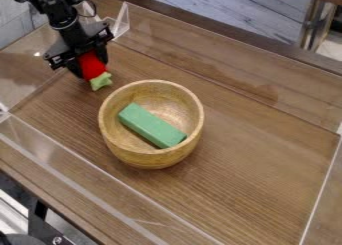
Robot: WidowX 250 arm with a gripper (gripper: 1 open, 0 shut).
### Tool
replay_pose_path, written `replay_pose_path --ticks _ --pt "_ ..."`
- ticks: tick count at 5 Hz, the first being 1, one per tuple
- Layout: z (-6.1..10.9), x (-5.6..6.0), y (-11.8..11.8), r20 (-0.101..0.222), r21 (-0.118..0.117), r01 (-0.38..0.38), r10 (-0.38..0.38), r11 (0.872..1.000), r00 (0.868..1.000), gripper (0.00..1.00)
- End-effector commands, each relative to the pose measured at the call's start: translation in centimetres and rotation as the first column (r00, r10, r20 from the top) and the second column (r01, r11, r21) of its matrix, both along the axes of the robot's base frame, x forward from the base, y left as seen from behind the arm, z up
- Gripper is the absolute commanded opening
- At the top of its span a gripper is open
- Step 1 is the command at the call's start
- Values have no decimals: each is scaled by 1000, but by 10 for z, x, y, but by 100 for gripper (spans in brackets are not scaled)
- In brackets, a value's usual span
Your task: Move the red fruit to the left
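The red fruit (92, 68) is a small glossy strawberry toy held in my gripper's fingers, its light green cap pointing toward the bowl. It sits just left of and behind the wooden bowl (123, 145). My black gripper (83, 55) stands over the fruit at the far left. Its fingers (59, 60) are closed on the fruit, gripping it. The gripper body hides the fruit's upper end.
The wooden bowl holds a green rectangular block (150, 125). A clear plastic wall (27, 97) fences in the table surface on the left, front and right. A table leg (315, 29) stands at the back right.
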State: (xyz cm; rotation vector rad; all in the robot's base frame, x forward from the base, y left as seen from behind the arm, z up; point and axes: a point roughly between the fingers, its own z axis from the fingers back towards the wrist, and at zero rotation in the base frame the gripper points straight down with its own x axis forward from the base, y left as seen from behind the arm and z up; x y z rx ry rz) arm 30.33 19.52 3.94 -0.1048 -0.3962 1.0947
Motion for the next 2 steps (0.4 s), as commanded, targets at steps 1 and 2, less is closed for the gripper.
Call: replay_pose_path --ticks 1,2 --pt "15 16 4 53 55 103 -106 993 993 100" --pt "14 21 2 54 55 198 -201 979 978 0"
